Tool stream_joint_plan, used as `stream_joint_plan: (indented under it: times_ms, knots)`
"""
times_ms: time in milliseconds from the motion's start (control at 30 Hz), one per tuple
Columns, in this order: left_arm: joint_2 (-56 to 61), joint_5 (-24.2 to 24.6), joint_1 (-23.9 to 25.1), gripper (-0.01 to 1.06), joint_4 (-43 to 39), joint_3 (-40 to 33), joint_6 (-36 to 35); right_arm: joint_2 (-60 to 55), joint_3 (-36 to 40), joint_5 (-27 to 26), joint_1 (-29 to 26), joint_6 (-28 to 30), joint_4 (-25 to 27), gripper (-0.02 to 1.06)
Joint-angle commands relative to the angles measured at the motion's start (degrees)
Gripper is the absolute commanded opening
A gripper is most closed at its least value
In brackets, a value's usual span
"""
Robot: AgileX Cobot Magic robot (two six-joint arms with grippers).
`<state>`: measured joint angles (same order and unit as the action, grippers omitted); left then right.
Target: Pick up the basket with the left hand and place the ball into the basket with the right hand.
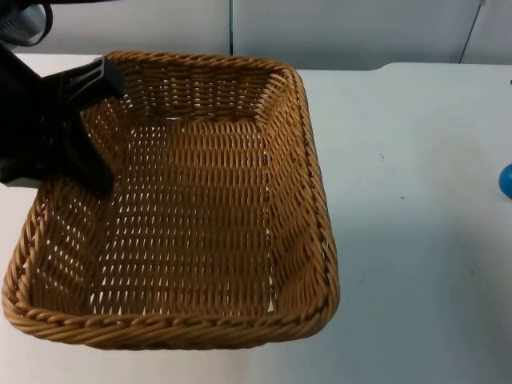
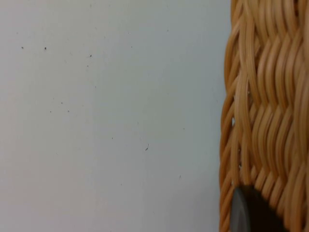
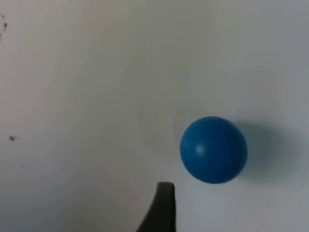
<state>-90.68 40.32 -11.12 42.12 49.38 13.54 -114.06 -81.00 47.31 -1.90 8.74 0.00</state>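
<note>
A brown wicker basket (image 1: pixel 304 160) takes up the left half of the table in the top view and casts a shadow to its right. My left gripper (image 1: pixel 94 128) is shut on the basket's left rim, one black finger outside the wall and one inside. The woven wall (image 2: pixel 265 96) runs close past a fingertip (image 2: pixel 244 212) in the left wrist view. The basket has nothing in it. A blue ball (image 1: pixel 506 181) lies on the table at the far right edge. My right gripper (image 3: pixel 161 212) hovers above the table just beside the ball (image 3: pixel 214 150), not touching it.
White table top (image 1: pixel 400 240) stretches between the basket and the ball. The grey partition wall (image 1: pixel 344 32) closes off the far edge behind the basket.
</note>
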Motion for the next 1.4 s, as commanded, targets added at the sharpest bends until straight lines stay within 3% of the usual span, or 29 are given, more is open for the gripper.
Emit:
stream_joint_plan:
  times_ms: [0,300,833,1033,1200,1367]
  knots:
    - [0.7,-0.53,0.12,0.0,0.87,-0.17,0.02,-1.65,-0.48,-1.25,-0.24,0.51,0.33,0.76]
    - [0.63,-1.04,0.12,0.0,0.87,-0.17,0.02,-6.3,-0.48,-5.28,-0.24,2.19,3.3,0.76]
    - [0.63,-0.16,0.12,0.0,0.87,-0.17,0.02,-10.82,-0.61,-9.21,-0.24,2.19,3.16,0.76]
    - [0.63,-0.16,0.12,0.0,0.87,-0.17,0.02,-11.78,-0.61,-9.47,-0.24,1.84,2.92,0.61]
    - [0.63,-0.16,0.12,0.0,0.87,-0.17,0.02,-12.65,-0.61,-9.36,-0.24,1.27,2.81,0.55]
    - [0.63,-0.16,0.12,0.0,0.87,-0.17,0.02,-12.92,-0.61,-9.82,-0.24,-0.9,1.41,0.32]
